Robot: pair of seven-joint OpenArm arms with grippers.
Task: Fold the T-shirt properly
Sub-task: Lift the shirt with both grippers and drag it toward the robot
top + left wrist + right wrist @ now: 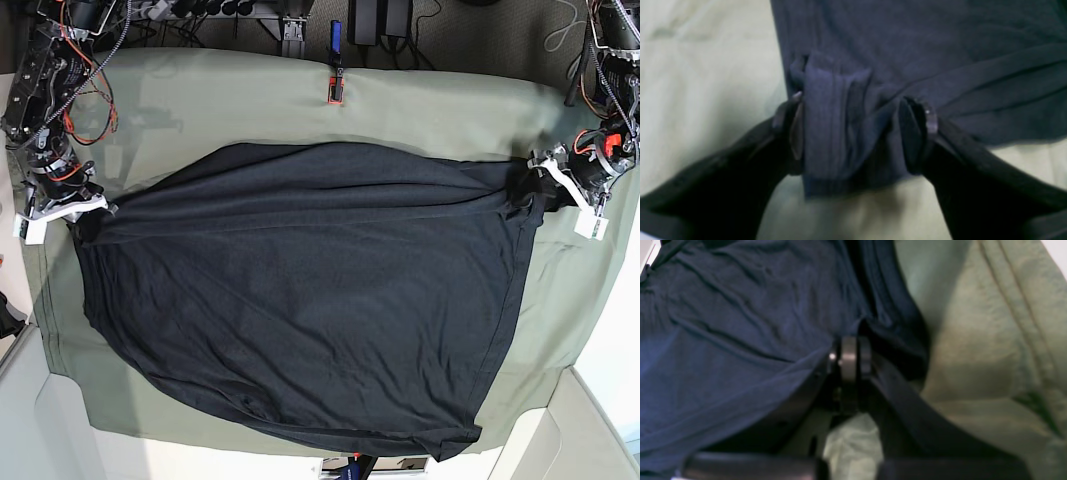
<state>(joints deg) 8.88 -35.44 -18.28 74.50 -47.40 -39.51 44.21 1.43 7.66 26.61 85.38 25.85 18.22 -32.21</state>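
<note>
A: T-shirt point(300, 300) lies spread across the green-clothed surface point(250, 95), dark fabric wrinkled, lower hem sagging toward the near edge; at the base view's left edge, the right gripper point(78, 212) sits at the shirt's corner.

B: Fingers there? Right wrist view shows the two pads point(849, 356) pressed flat together, shirt fabric point(723, 340) bunched against them; closed, but whether cloth is pinched between them I cannot tell; green cloth point(990, 356) rumpled alongside.

A: Noted; moving rightward, body of shirt flat with long creases; at far right, left gripper point(537, 195) meets the opposite corner.

B: Left wrist view: fingers point(793, 130) apart, a gathered fold of shirt point(840, 133) loose between them; not gripping.
</note>
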